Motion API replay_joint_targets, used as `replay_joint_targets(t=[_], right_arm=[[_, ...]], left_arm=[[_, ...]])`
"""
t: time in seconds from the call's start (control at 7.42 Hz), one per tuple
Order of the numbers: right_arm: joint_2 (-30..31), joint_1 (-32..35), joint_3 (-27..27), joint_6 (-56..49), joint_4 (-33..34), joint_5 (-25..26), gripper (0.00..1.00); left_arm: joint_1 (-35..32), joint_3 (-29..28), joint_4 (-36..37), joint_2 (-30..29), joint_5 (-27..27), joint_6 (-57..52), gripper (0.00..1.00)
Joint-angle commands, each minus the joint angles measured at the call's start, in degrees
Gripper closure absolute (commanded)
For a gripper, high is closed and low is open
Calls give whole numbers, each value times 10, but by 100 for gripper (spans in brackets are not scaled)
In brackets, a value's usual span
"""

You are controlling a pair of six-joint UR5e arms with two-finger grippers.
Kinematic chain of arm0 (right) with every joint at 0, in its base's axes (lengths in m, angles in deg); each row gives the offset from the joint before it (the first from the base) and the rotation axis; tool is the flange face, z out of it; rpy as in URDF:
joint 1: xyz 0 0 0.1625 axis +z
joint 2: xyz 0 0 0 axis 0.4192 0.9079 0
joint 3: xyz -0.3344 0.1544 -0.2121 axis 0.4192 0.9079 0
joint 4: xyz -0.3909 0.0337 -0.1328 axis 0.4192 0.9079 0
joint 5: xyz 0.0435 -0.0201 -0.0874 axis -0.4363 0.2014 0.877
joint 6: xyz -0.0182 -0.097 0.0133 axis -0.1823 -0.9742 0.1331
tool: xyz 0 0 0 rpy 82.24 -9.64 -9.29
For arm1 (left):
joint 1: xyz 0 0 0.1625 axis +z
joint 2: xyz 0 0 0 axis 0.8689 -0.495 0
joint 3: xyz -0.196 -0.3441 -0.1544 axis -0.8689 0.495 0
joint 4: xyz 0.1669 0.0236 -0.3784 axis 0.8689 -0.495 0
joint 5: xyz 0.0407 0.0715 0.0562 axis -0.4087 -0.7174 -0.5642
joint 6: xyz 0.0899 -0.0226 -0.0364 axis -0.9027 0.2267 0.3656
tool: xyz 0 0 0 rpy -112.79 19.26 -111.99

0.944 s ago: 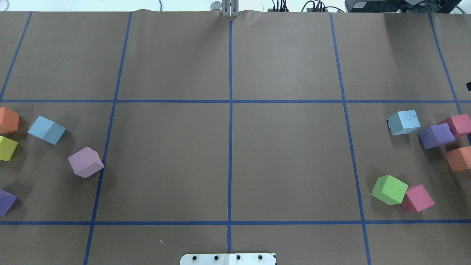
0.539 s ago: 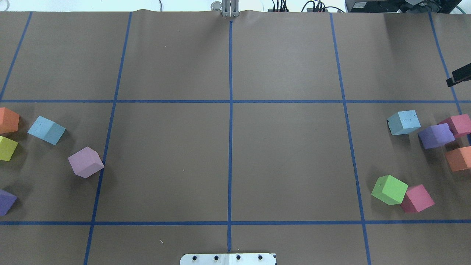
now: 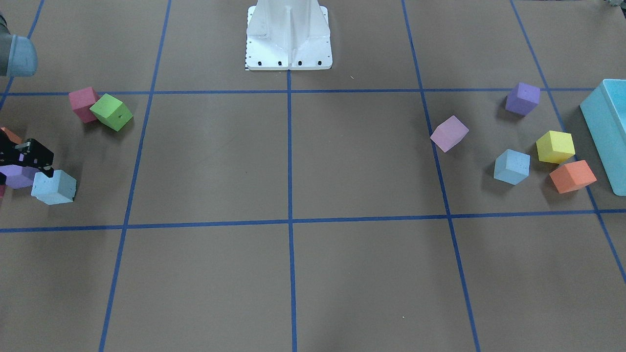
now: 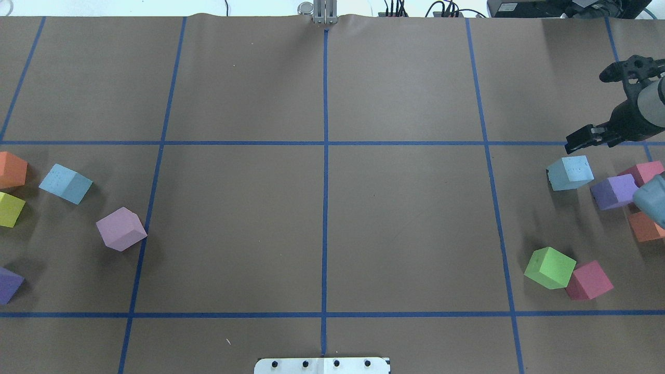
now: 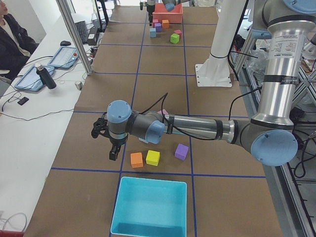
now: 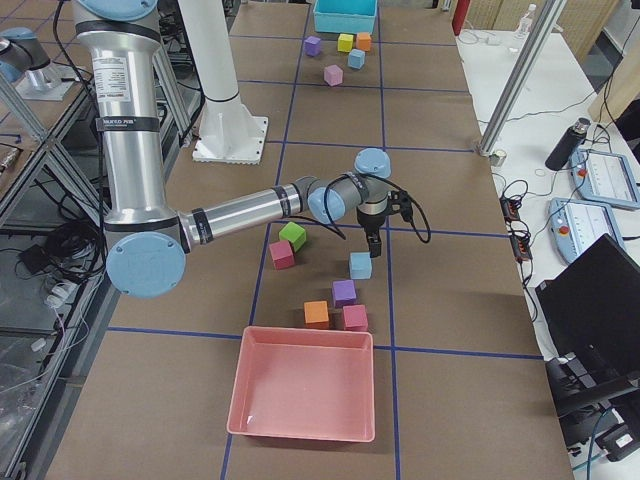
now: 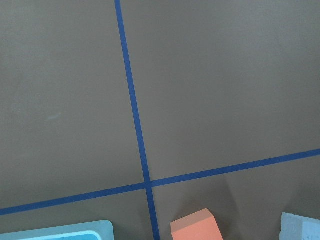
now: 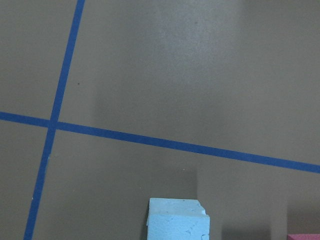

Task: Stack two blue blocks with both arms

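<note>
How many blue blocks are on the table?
2. Left blue block sits near the yellow cube; right blue block beside a purple cube. None seems hidden.

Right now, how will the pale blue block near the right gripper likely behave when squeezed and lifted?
The blue block looks like matte, speckled foam, so probably light and slightly squashy, not slippery. Flat faces mean it should sit, not roll. The purple cube lies close beside it, so a push could nudge that too.
</note>
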Motion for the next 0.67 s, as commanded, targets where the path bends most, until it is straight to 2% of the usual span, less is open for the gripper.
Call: replay_joint_targets(t=[0.0, 0.54], right_arm=[[7, -37, 1, 32, -5, 33, 1], [24, -40, 60, 24, -106, 42, 1]], left_arm=[[0, 0, 0, 1, 0, 0, 2], [0, 1, 0, 1, 0, -1, 2]])
